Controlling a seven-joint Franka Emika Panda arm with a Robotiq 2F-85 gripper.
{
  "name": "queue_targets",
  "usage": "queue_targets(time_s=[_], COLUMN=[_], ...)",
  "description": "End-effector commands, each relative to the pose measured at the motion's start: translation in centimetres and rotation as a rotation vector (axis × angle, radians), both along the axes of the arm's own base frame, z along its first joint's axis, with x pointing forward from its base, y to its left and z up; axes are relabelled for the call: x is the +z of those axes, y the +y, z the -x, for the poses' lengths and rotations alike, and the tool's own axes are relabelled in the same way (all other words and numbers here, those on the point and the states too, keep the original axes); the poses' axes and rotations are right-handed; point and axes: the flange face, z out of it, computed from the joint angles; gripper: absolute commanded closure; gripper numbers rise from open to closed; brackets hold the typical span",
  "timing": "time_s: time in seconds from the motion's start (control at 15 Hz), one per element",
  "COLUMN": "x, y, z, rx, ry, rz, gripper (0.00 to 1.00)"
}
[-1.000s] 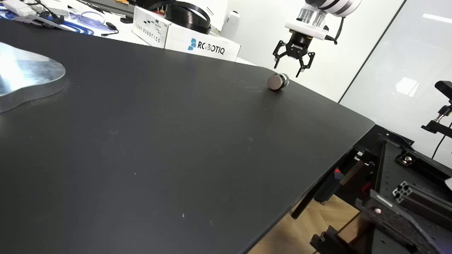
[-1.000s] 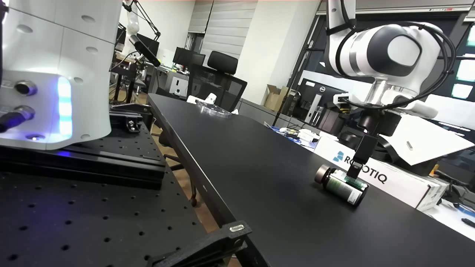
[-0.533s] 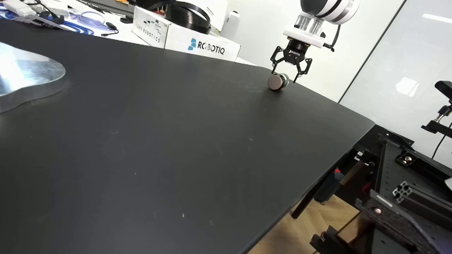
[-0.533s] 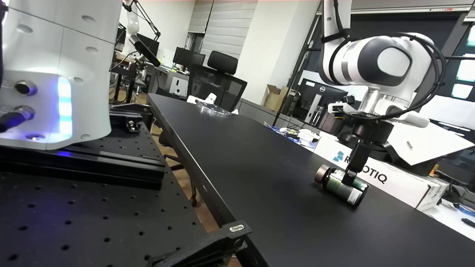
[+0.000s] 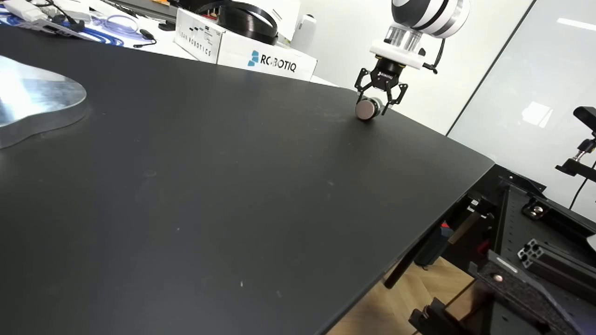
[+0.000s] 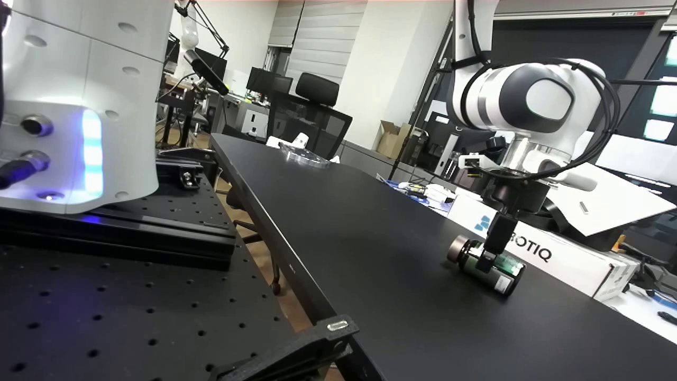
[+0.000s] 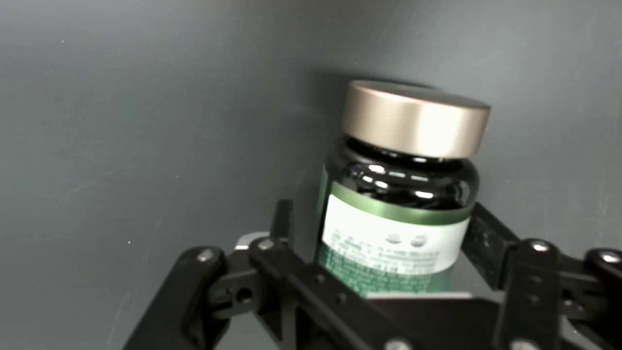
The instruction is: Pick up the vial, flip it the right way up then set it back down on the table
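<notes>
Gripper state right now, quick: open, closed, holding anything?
Gripper: open, straddling the bottle that lies on its side; the wrist view shows a gap at one finger, so not gripped.

Rounded white arm [image 6: 493,103], dark grey panel [image 6: 515,103] round a white oval cap [image 6: 551,99], chunky black cables [image 6: 612,127] tied on with a black strap [image 6: 468,62]. Next up: shiny silver cylinder [image 5: 402,38], flat white mount [image 5: 397,53], then a skinny black two-fingered gripper [image 5: 372,107] with white ROBOTIQ lettering [image 5: 385,75] and silver screws [image 7: 266,244]. Big white base [image 6: 100,58], near left in an exterior view, has a pale blue light strip [image 6: 92,153] plus round metal connectors [image 6: 36,125].
</notes>
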Motion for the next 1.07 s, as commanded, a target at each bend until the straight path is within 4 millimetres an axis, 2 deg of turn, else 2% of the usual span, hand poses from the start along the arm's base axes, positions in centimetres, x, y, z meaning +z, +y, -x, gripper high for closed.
queue_targets(time_s=[0.0, 0.13, 0.33, 0.53, 0.73, 0.87, 1.0], x=[-0.1, 0.5, 2.3, 5.3, 8.0, 8.8, 8.7], y=[0.7, 1.4, 3.2, 5.5, 6.9, 7.2, 7.1], z=[0.0, 0.1, 0.4, 0.9, 1.6, 2.2, 2.9], rx=[0.002, 0.026, 0.1, 0.205, 0.3, 0.344, 0.373], ry=[0.007, 0.028, 0.06, 0.094, 0.143, 0.195, 0.257], rz=[-0.009, -0.051, -0.17, -0.326, -0.479, -0.584, -0.688], gripper=[0.45, 0.55, 0.55, 0.55, 0.55, 0.55, 0.55])
